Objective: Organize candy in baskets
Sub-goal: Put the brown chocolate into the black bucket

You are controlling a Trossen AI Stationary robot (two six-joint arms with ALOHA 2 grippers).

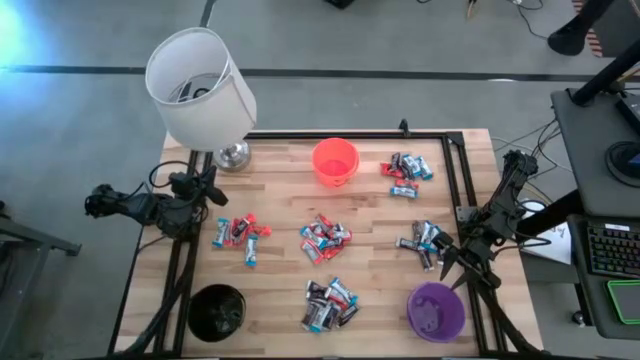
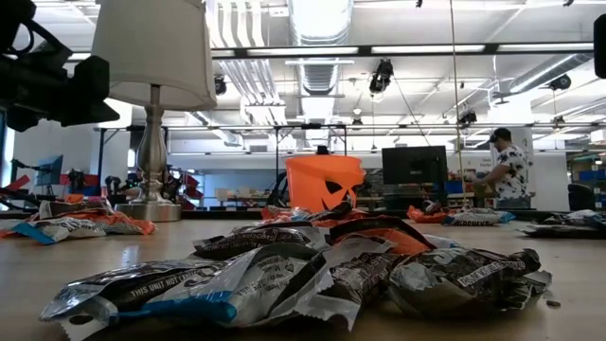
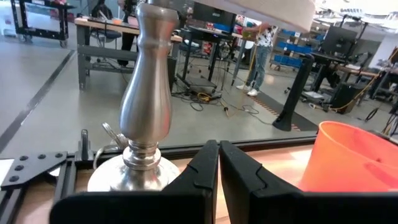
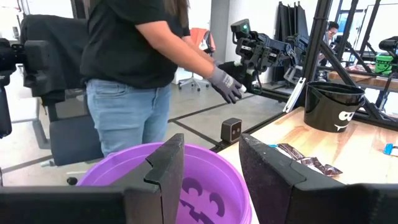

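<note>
table [image 1: 280, 300]: candy lies in five piles, none visibly binned | baskets: orange bucket [image 1: 335, 161] far edge, black bucket [image 1: 216, 311] near-left, purple bucket [image 1: 436, 310] near-right | left gripper [image 1: 205, 188] clenched, empty, beside lamp [image 1: 200, 88] | right gripper [image 1: 458, 262] released above purple bucket | step: first pick pending; next: reach nearest pile [image 1: 422, 241]

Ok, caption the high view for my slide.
Five candy piles lie among orange, black and purple baskets; both arms wait at the table edges.
</note>
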